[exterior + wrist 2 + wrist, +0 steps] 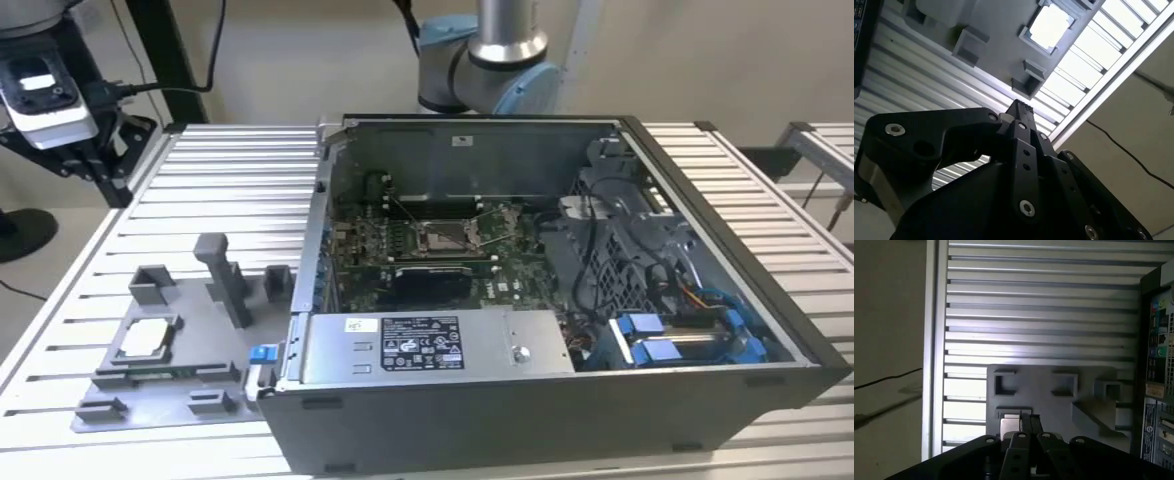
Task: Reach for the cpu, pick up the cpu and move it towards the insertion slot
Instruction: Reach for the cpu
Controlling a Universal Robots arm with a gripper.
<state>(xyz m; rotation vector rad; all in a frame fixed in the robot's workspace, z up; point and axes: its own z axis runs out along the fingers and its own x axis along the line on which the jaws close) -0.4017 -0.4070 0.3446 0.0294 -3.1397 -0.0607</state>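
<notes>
The cpu (144, 338) is a small pale square plate lying in a pocket of the grey fixture plate (220, 345) on the exterior view's left; it also shows bright in the second wrist view (1050, 26). In the first wrist view the cpu (1009, 426) is partly hidden behind my fingers. My gripper (104, 160) hangs high above the table's far left corner, well away from the cpu, shut with nothing in it (1020, 111) (1029, 424). The insertion slot (443, 235) sits with a silver frame and dark centre on the green board inside the open computer case (561, 400).
Grey fixture blocks (220, 275) stand upright on the plate between the cpu and the case wall. The case holds cables, blue connectors (654, 340) and a power supply (427, 345). The slatted metal table (227, 180) stretches behind the fixture. The arm's base (483, 60) stands behind the case.
</notes>
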